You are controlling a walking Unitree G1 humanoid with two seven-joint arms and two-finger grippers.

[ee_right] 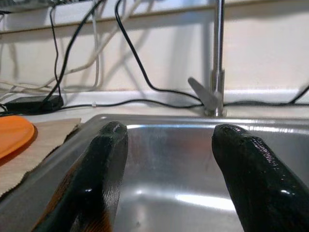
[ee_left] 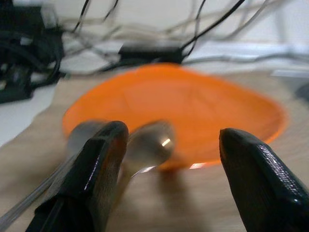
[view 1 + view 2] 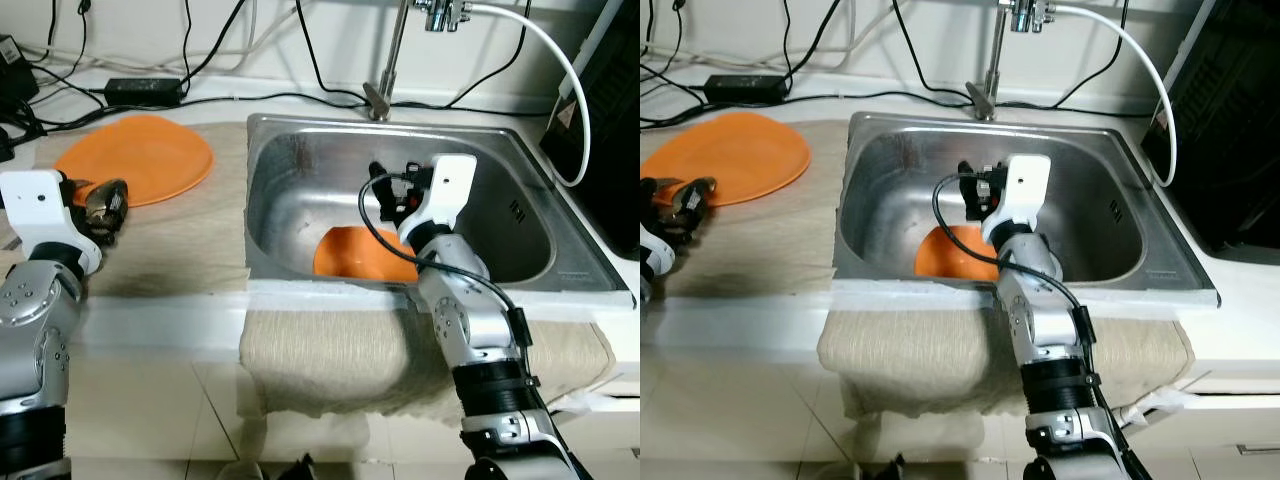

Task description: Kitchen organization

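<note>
A white desk (image 3: 150, 335) runs along the wall with a steel sink (image 3: 300, 160) set in it and a beige cloth (image 3: 180, 250) to its left. An orange plate (image 3: 135, 157) rests on that cloth, and an orange bowl (image 3: 345, 255) sits in the sink basin. My right claw (image 1: 166, 159) hangs released above the bowl, while my left claw (image 2: 169, 159) is spread wide beside two metal spoons (image 2: 145, 145) lying at the plate's near rim.

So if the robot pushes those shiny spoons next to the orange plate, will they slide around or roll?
The spoons look like smooth metal, so the left end effector, open around them, might slip on them. They lie on a woven mat, which probably slows sliding. Their rounded bowls could rock or turn a little, but a full roll seems unlikely.
</note>
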